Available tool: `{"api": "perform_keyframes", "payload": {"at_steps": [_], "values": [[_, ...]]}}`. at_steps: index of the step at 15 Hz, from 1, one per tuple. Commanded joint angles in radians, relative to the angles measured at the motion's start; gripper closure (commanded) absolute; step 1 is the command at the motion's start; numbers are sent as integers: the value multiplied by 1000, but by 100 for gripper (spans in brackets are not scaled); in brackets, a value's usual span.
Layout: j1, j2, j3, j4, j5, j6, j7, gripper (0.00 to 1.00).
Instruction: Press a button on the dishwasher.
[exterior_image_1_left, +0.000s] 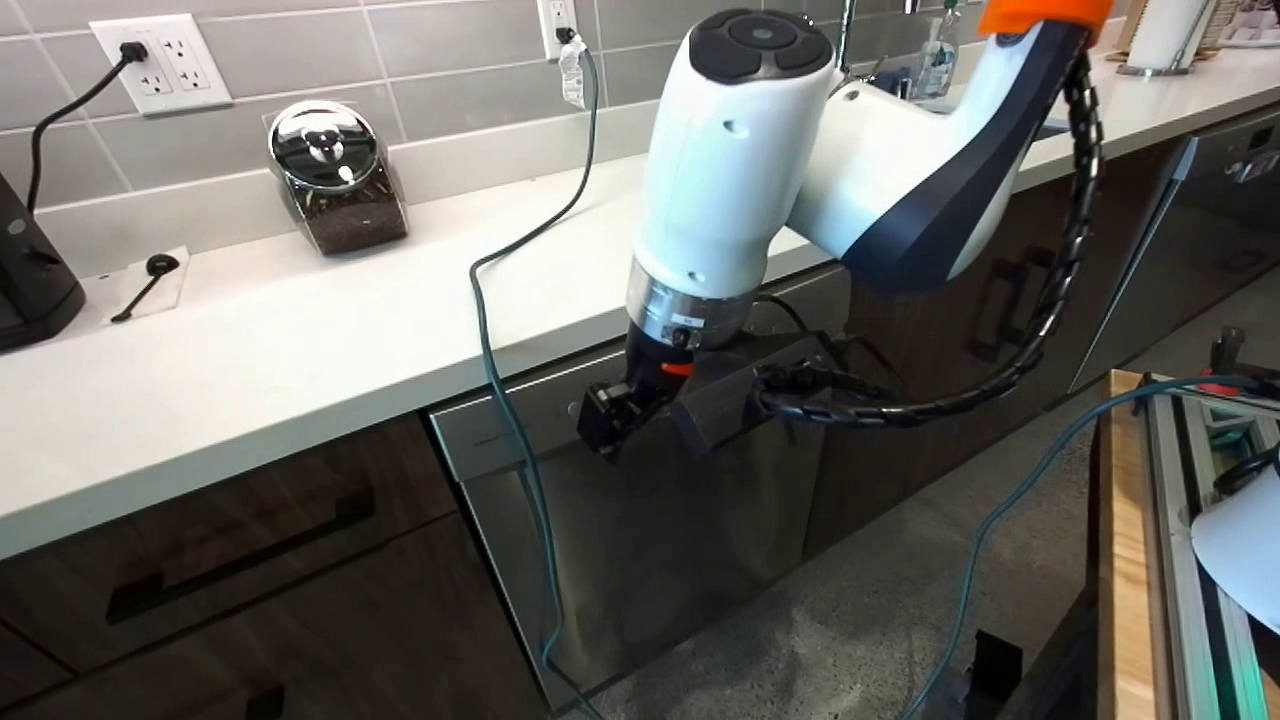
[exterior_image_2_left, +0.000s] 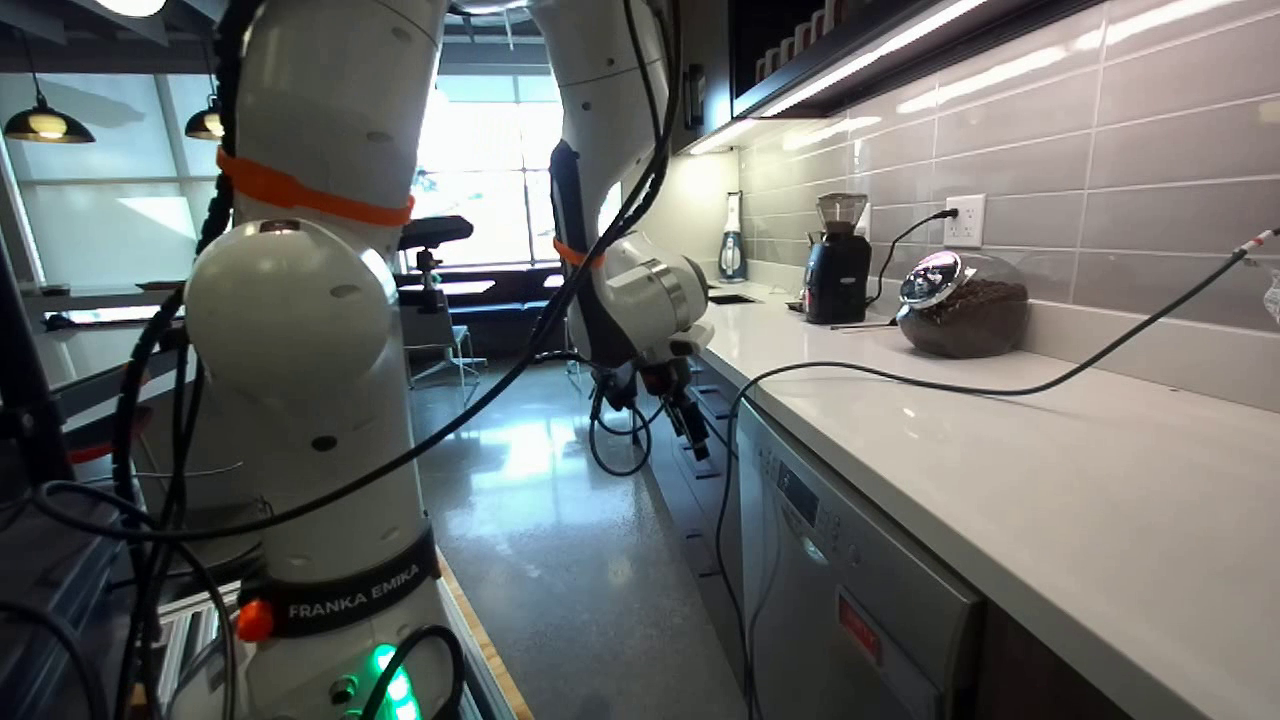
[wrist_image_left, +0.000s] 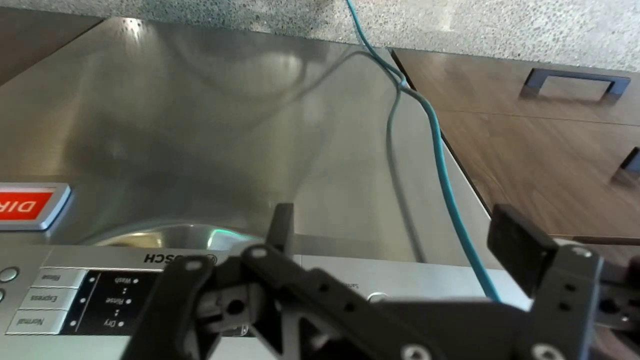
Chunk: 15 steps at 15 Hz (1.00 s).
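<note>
Gripper (wrist_image_left: 395, 237) fingers wide apart, dishwasher (wrist_image_left: 225, 130) front close before them, can't tell if touching. Wrist view: control strip (wrist_image_left: 425, 282) lies behind the fingers, dark display (wrist_image_left: 110, 300) partly hidden by the gripper, red label (wrist_image_left: 25, 206) up and left of it in the picture. Teal cable (wrist_image_left: 440, 162) hangs down the dishwasher front, seen between the fingers. Countertop (exterior_image_1_left: 320, 330) sits above the dishwasher, lidded glass jar (exterior_image_1_left: 345, 185) on it near the tile wall (exterior_image_1_left: 300, 55)
</note>
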Motion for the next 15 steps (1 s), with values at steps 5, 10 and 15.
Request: {"api": "perform_keyframes", "payload": {"at_steps": [5,10,15], "values": [[65,146,-66,138,-270,-30,273,55],[73,135,-69,140,-376,-85,387,92],[78,108,-59,122,-418,-152,453,100]]}}
